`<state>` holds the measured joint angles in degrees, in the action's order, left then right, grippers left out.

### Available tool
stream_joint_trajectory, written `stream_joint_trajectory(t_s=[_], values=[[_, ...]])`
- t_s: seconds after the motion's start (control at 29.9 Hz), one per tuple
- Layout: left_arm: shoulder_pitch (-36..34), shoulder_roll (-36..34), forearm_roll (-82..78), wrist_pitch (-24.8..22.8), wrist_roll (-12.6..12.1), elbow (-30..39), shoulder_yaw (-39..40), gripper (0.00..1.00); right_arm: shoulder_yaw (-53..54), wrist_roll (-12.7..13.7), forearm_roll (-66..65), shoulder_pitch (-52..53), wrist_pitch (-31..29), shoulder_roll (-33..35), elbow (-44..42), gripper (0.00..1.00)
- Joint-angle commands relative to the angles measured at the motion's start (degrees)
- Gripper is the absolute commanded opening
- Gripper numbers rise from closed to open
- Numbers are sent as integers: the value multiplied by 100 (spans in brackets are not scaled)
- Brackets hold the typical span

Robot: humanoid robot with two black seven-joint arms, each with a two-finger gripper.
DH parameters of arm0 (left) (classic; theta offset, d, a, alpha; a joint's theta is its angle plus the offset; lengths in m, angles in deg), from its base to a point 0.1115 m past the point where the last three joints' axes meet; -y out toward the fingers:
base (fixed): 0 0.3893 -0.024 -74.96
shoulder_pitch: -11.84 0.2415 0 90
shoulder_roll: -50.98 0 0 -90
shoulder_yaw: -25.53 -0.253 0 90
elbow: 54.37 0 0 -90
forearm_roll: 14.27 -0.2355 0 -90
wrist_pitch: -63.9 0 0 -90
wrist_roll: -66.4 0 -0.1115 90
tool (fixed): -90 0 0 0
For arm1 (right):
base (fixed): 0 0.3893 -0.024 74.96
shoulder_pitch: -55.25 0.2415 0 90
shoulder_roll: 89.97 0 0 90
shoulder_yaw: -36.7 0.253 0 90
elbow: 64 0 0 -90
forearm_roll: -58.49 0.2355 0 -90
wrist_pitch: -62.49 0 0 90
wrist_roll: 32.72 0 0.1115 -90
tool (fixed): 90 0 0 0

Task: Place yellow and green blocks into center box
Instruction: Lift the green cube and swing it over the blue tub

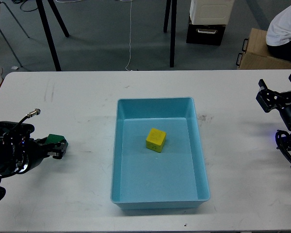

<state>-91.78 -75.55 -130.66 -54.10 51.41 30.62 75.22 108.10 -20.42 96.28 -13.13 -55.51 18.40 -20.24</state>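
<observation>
A yellow block [155, 140] lies inside the light blue center box [117, 160], a little behind its middle. A green block [53, 139] is at the far left of the white table, between the fingers of my left gripper [57, 147], which is shut on it just above the table surface. My right gripper [279, 90] is at the right edge of the table, far from the box, with its fingers spread and nothing between them.
The white table [87, 97] bears only the box and the block. Beyond its far edge are black stand legs [51, 39], a dark crate [206, 33], a cardboard box [262, 51] and a seated person [283, 29].
</observation>
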Motion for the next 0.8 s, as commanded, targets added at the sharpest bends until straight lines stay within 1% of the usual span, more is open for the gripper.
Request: stream_joint_trajectory(t_s=[0.0, 0.13, 0.27, 0.33, 0.43, 0.5, 0.57, 0.6, 0.67, 0.77], values=[[-9, 5, 46, 0, 5, 1, 24, 41, -2, 9, -8, 0, 0, 0, 1, 99], [0, -91, 221, 0, 40, 62, 164, 42, 6, 0, -9, 0, 0, 0, 45, 99], [-35, -512, 1221, 0, -13, 176, 594, 42, 6, 0, -9, 0, 0, 0, 54, 99], [-219, -776, 1600, 0, -22, 246, 726, 42, 6, 0, -17, 0, 0, 0, 54, 99], [-360, -1075, 2136, 0, -22, 623, 894, 42, 6, 0, -17, -9, 0, 0, 63, 99], [-422, -1164, 2523, 0, -30, 834, 1043, 42, 6, 0, -17, 0, 0, 26, 62, 99], [-632, -1155, 2840, 0, -57, 1063, 1096, 42, 6, 0, -17, 0, 0, 44, 62, 99], [-729, -1112, 2954, 0, -109, 1142, 1079, 42, -2, 0, -17, 0, 0, 44, 62, 99], [-817, -875, 3069, 0, -398, 1231, 1035, 42, -2, 0, -17, 0, 0, 44, 54, 99], [-931, -339, 3183, 0, -803, 1257, 1026, 42, -2, 0, -35, 0, 0, 44, 36, 99]])
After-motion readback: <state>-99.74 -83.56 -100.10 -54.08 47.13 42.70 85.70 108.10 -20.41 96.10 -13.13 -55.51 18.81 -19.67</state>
